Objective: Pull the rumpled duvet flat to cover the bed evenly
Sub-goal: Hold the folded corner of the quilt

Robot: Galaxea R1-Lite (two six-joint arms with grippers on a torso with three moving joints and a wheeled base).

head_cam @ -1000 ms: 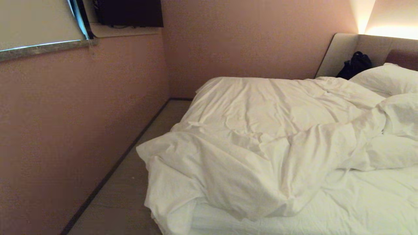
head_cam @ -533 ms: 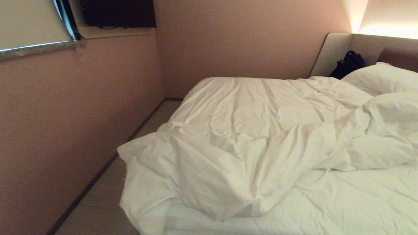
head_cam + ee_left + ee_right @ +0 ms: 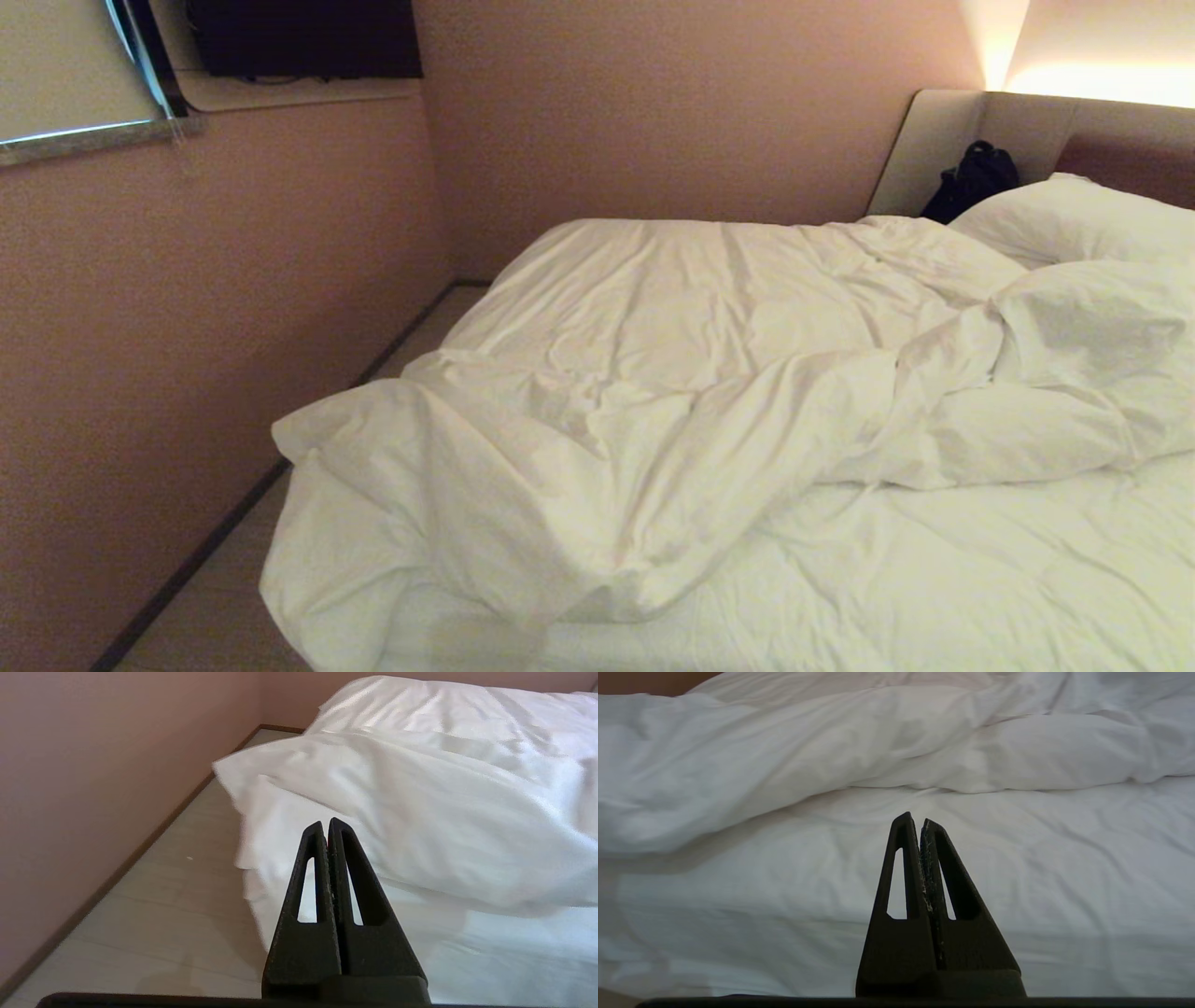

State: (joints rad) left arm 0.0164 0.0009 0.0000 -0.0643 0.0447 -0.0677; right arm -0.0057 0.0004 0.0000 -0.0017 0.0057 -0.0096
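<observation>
Pink wall (image 3: 233,308) fills the left, floor (image 3: 224,607) a narrow strip beside the bed (image 3: 980,579). Duvet (image 3: 653,373) bunched centre, its corner overhanging lower left. Left gripper (image 3: 326,828) and right gripper (image 3: 914,823) both clenched, empty.

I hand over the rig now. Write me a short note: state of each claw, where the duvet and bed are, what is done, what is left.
Left claw: shut, empty, in the air short of the bed's foot corner, touching nothing.
Right claw: shut, empty, above the bare sheet, touching nothing.
Duvet: bunched in a ridge across the far half of the bed; one corner hangs over the foot end on the wall side.
Pillows: at the headboard; a black bag beside them.
Done: nothing yet; no grasp.
Left: grip the duvet's near edge, pull it over the bare sheet, and even it out.
</observation>
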